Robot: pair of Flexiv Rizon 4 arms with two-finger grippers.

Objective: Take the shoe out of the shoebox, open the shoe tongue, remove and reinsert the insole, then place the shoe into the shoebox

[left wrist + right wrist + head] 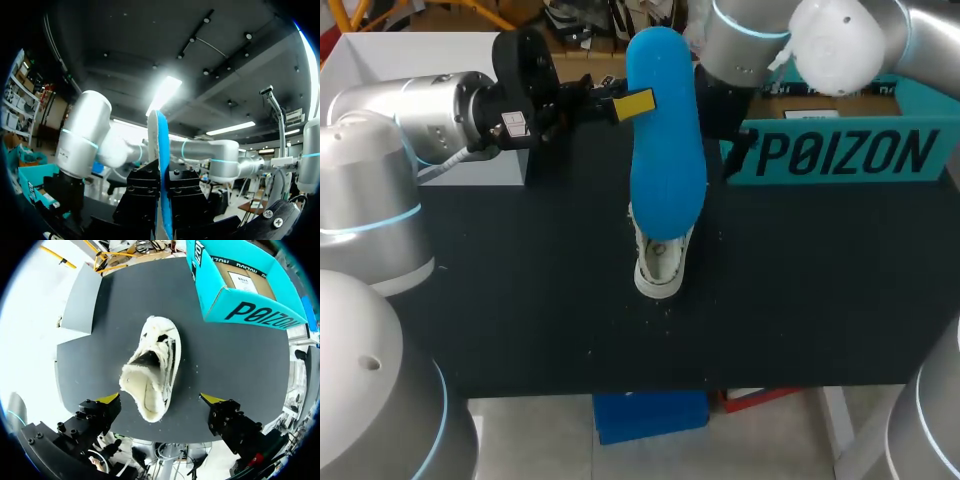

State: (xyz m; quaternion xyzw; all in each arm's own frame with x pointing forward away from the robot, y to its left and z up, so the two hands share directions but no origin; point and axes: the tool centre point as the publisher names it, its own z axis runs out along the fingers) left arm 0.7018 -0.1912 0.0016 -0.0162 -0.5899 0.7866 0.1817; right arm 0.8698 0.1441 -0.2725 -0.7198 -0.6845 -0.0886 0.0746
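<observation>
Insole-removal step: left fingers (pixel 635 104) pinch the blue insole (pixel 665 130) above the shoe (pixel 661 262) at the table's (pixel 520 300) middle, right fingers (pixel 111 399) spread wide and empty over it; next, reinsertion likely needs toe-first alignment.

Bold black lettering (pixel 845 152) on the shoebox (pixel 222 302)

Long blue insole (pixel 665 130) pinched by left fingers (pixel 632 104), white shoe (pixel 662 262) under it on black table (pixel 520 300), teal shoebox (pixel 840 150) beyond
</observation>
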